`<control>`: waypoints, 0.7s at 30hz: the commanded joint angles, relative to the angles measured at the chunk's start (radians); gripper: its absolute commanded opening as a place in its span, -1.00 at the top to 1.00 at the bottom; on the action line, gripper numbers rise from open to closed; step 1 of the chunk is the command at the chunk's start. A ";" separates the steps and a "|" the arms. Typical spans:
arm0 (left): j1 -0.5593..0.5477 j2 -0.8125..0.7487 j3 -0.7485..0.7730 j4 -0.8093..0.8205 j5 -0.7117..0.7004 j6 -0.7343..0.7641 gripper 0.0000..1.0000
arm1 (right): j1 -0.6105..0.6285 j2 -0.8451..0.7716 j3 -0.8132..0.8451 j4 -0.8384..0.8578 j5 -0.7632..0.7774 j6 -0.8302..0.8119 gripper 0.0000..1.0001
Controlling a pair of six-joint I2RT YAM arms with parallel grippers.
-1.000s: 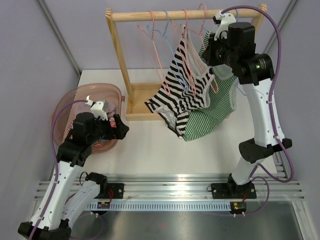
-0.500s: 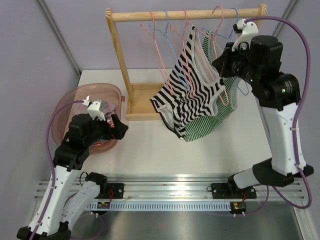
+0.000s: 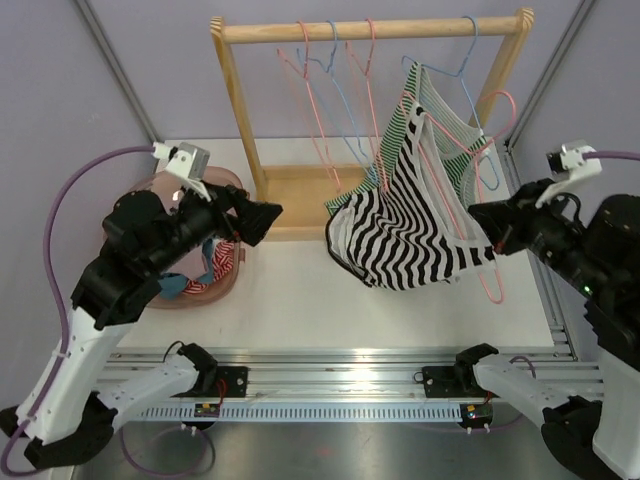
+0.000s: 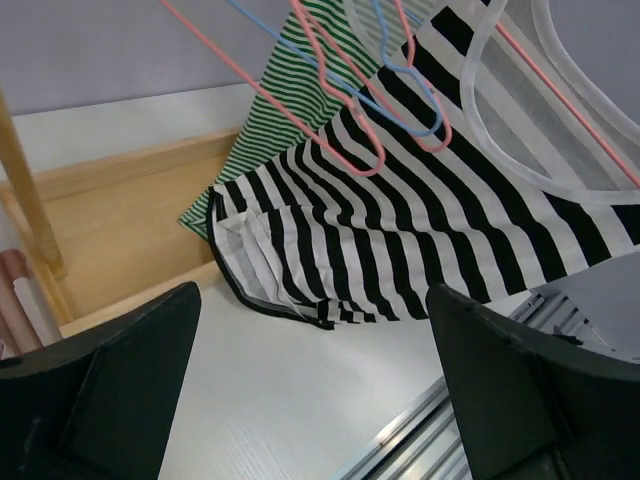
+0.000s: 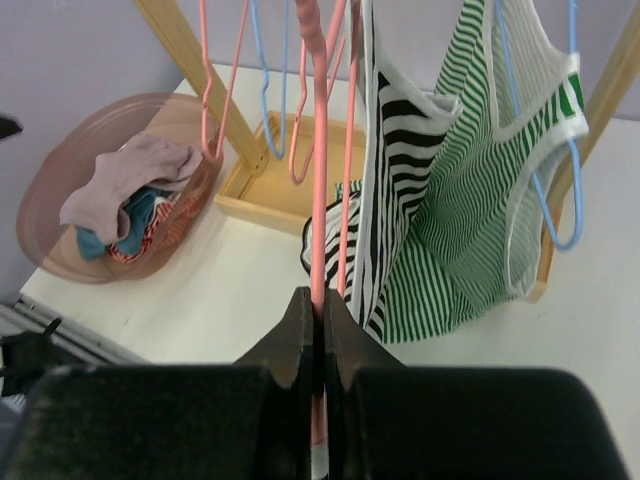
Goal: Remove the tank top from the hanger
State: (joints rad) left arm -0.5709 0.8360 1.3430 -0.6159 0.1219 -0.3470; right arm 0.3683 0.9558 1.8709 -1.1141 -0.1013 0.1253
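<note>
The black-and-white striped tank top [image 3: 415,225] hangs on a pink hanger [image 3: 492,275]. The hanger's hook sits to the right of the wooden rack [image 3: 370,28], off its rail. My right gripper [image 3: 487,228] is shut on the pink hanger's wire [image 5: 318,200], and the top [image 5: 385,200] drapes just beyond it. My left gripper [image 3: 265,220] is open and empty, left of the top and pointing at it. In the left wrist view the top's hem [image 4: 420,230] lies ahead of the open gripper [image 4: 315,390].
A green striped tank top [image 3: 405,110] hangs on a blue hanger on the rail, just behind the black-and-white one. Several empty pink and blue hangers [image 3: 330,90] hang further left. A pink basket [image 3: 215,285] of clothes stands at the left, under my left arm. The rack's wooden base [image 4: 120,230] lies behind.
My right arm has pulled the pink hanger with the black-and-white top off the rail, rightwards and towards the near side. My left arm has risen from the basket and swung right.
</note>
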 commanded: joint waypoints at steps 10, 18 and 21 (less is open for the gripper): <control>-0.581 0.458 0.510 0.171 -0.403 0.318 -0.98 | 0.012 -0.141 0.168 -0.182 -0.167 0.017 1.00; -0.623 0.632 0.590 0.231 -0.406 0.365 -0.98 | 0.043 -0.184 0.132 -0.178 -0.227 0.025 1.00; -0.624 0.640 0.561 0.254 -0.438 0.373 -0.83 | 0.052 -0.190 0.140 -0.176 -0.253 0.034 1.00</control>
State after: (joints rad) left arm -1.1896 1.4963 1.9125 -0.4583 -0.2523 -0.0196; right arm 0.4046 0.7750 2.0037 -1.3331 -0.2890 0.1432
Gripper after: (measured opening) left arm 0.945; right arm 0.030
